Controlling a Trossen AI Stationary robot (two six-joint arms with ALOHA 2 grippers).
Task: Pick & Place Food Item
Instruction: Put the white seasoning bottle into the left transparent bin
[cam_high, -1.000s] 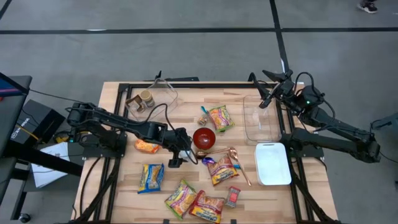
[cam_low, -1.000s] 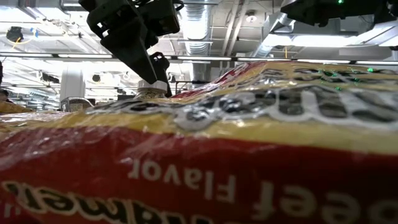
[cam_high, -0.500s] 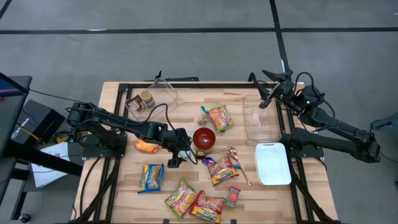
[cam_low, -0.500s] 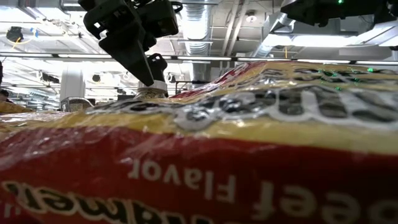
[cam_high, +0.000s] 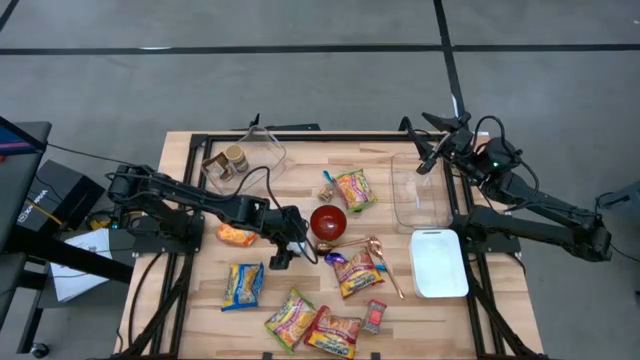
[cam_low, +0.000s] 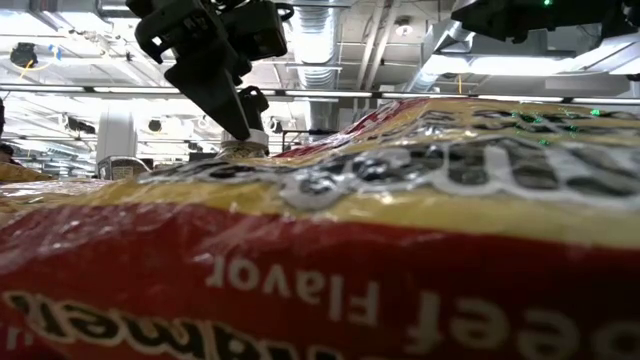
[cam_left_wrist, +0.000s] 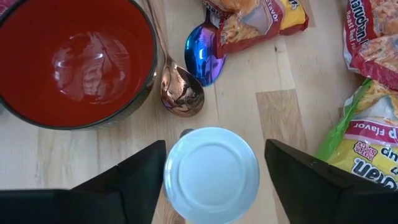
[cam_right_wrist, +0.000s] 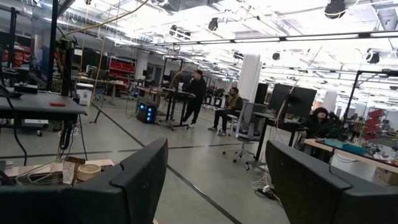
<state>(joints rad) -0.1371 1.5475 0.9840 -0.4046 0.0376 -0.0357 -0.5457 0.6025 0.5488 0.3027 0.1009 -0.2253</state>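
Left end effector (cam_left_wrist: 211, 180) narrower around can (cam_left_wrist: 211, 175)

Left tool (cam_high: 281, 258) low, fingers apart — right tool (cam_high: 428, 160) raised (parted)

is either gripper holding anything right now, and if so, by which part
Neither holds anything. The left gripper stands open astride a white-lidded can, its fingers beside the can's sides, not yet touching. The right gripper is open and empty, raised.

Both arms (cam_high: 200, 200) are matte black, built of slim jointed segments with loose black cables looping alongside; the right arm (cam_high: 540, 205) carries a small green light near its wrist, and the fingers (cam_left_wrist: 323, 186) are broad, flat, dark wedges
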